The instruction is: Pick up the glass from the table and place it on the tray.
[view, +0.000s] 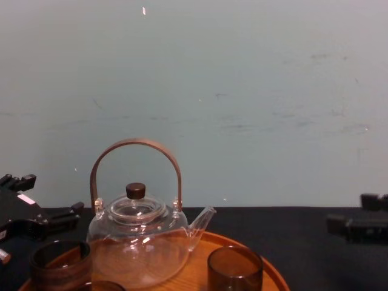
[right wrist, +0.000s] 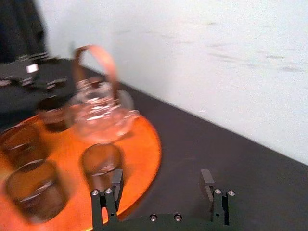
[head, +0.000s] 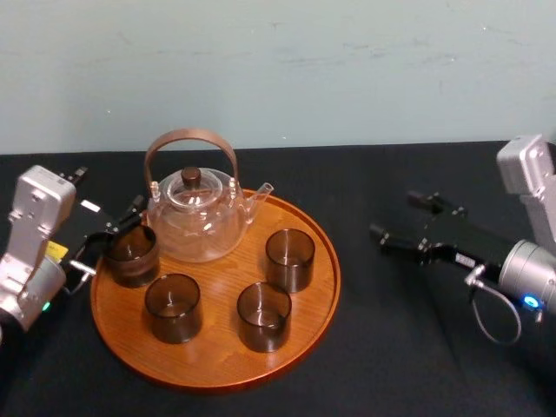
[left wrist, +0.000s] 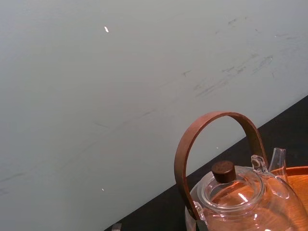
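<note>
The glass [head: 132, 254] is fitted onto the tray [head: 208, 378] beside the teapot [head: 198, 221], just before the left gripper [head: 109, 241] (grip untellable); the right gripper [head: 393, 216] is moving, wide open.

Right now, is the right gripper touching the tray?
Apart. In the head view, bare black table separates the open right gripper from the tray rim. Left gripper sits at its left.

Left hand [head: 109, 238] spread wide, low; right hand [head: 393, 215] likewise.
</note>
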